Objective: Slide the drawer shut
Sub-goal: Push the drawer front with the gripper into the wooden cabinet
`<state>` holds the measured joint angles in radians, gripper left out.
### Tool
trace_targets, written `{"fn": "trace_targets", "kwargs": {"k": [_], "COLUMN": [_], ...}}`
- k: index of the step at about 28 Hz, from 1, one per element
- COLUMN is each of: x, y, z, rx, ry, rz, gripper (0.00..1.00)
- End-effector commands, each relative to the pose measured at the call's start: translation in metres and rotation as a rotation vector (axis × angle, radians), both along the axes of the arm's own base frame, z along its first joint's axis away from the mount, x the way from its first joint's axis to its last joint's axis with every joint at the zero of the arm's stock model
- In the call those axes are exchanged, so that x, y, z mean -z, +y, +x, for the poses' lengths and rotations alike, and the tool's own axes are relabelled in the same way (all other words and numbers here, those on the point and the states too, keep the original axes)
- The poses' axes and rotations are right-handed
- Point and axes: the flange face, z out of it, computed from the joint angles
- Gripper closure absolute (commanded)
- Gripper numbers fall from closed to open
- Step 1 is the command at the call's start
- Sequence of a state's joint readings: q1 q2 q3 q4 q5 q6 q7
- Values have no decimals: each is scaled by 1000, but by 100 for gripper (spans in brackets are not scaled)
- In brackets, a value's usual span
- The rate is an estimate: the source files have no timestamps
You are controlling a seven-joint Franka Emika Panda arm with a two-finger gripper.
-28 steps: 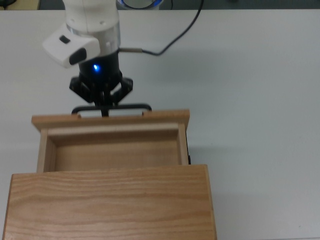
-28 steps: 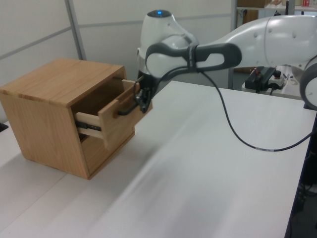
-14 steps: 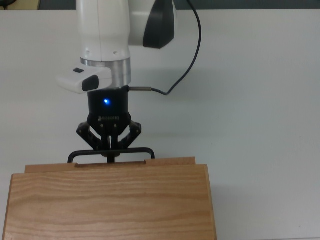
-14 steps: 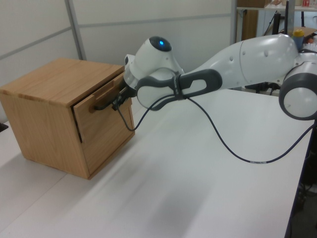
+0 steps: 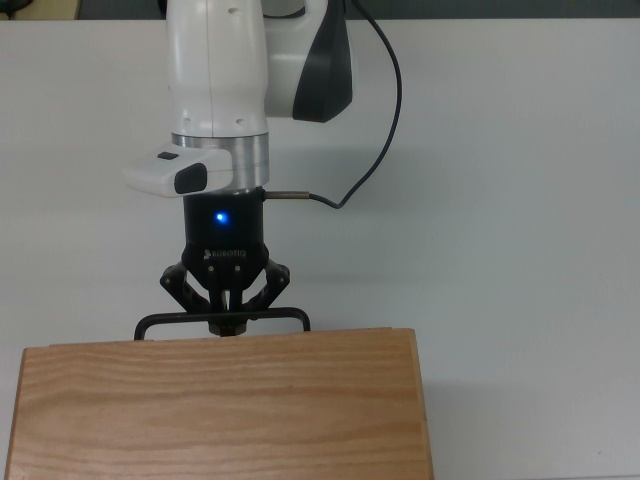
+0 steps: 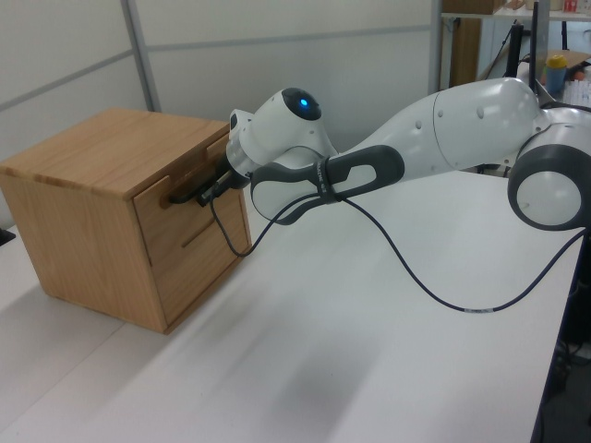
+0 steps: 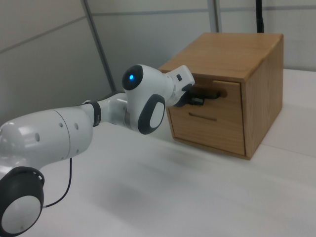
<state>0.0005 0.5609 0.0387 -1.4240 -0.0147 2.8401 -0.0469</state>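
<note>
Pushed right in now: a second ago the drawer (image 7: pixel 212 106) stood well out of the cabinet (image 6: pixel 88 166) with its tray open to the top view, half a second ago only a sliver of front panel showed, and now the panel sits flush with the cabinet face in the left and right views. From the top view nothing of the drawer is seen but its thin black bar handle (image 5: pixel 222 319), a slim rod with bent ends poking out just past the grained top slab.

The gripper (image 5: pixel 227 322) is right on the middle of that bar, its black linkage fingers drawn in close together against the handle, pressing on it. A blue light glows on the black wrist body, with smooth white arm casing above and a black cable (image 5: pixel 385 110) looping away across the matte white table (image 5: pixel 520 200).

Cabinet is light oak-toned wood, boxy, with a second, lower drawer front carrying a slot-like pull (image 7: pixel 202 117).
</note>
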Motion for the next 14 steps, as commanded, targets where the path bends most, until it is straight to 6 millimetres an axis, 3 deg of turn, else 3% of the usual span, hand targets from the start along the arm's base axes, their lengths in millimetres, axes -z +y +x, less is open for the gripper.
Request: {"fn": "trace_targets", "kwargs": {"k": [1,8,12,14], "x": [2,4,-11,-22], "y": [7,10,7,5], "z": [6,7,2,-5], "rx": [-5,-9,-8,-10], "ry": [-90,-103,-63,49], "rz": [27,32,27,20], "gripper": [100,100,100,100]}}
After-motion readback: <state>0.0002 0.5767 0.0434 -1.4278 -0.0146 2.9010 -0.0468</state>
